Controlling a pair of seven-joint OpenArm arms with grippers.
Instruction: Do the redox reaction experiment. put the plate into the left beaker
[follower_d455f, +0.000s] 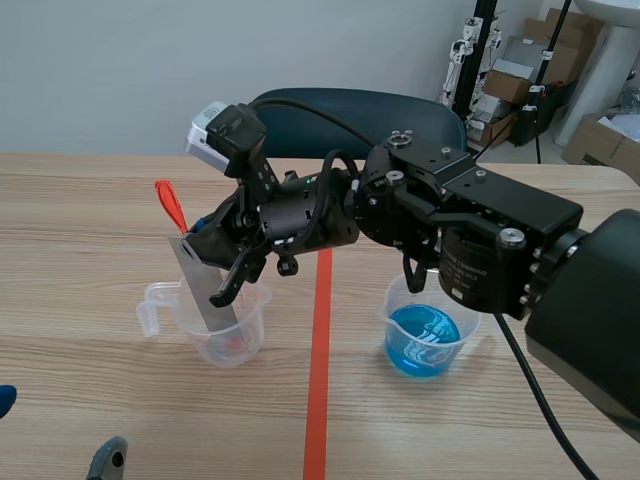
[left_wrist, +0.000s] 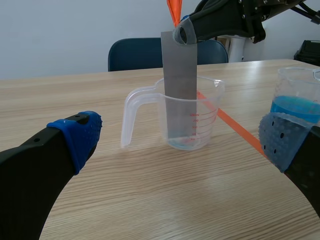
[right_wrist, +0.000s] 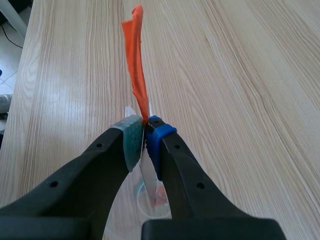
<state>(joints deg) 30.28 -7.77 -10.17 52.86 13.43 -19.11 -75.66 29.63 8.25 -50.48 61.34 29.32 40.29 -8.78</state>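
- Scene view: wooden table, orange tape line, blue chair behind, boxes in corner.
- Right gripper clamped on grey plate, plate's lower end inside left beaker.
- Left gripper jaws wide apart, holding nothing, near that beaker.

Bright even light, soft shadows, mild glare

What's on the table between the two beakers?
Only the orange-red tape line, a mark, runs between the left beaker and the blue-liquid beaker; the scene view shows it.

Nothing is legible, even on the left beaker.
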